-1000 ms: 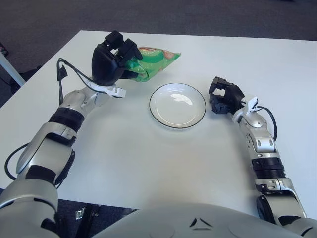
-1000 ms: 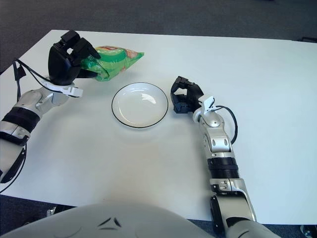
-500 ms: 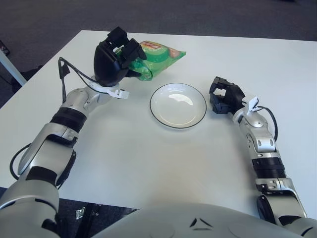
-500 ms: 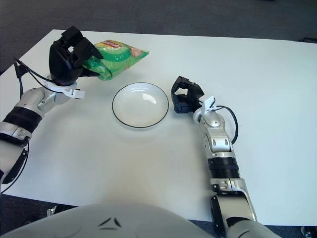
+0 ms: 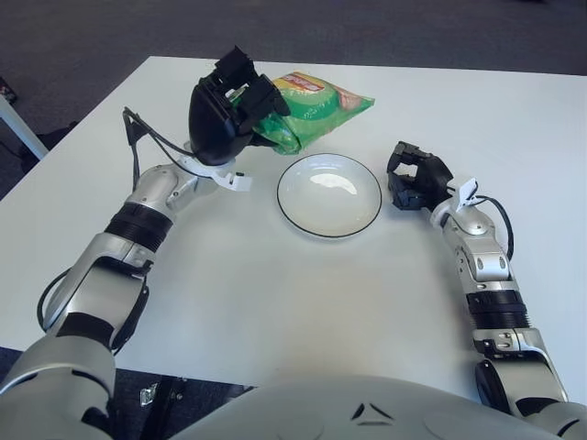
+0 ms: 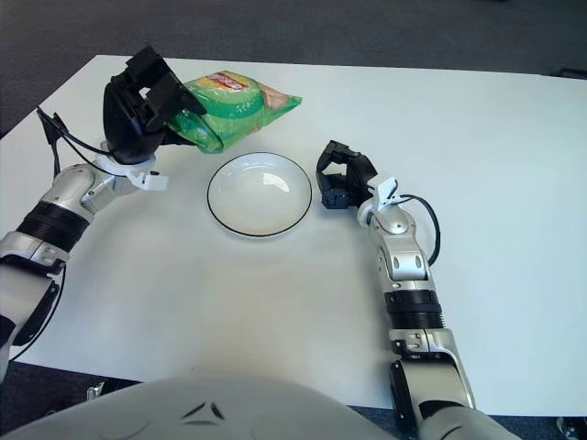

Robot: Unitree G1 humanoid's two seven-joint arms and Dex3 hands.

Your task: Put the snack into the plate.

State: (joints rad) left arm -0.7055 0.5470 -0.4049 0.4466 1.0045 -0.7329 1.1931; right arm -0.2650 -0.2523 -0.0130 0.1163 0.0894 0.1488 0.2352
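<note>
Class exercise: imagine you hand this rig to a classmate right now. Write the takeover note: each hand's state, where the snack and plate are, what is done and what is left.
Left hand: fingers shut on the green snack bag, holding it above the table, up and to the left of the plate.
Right hand: idle, fingers curled and holding nothing, just right of the plate.
Plate: on the white table, near the middle, nothing in it.
Done: the snack is picked up.
Left: carry the bag over the plate, lower it and release it there.
</note>
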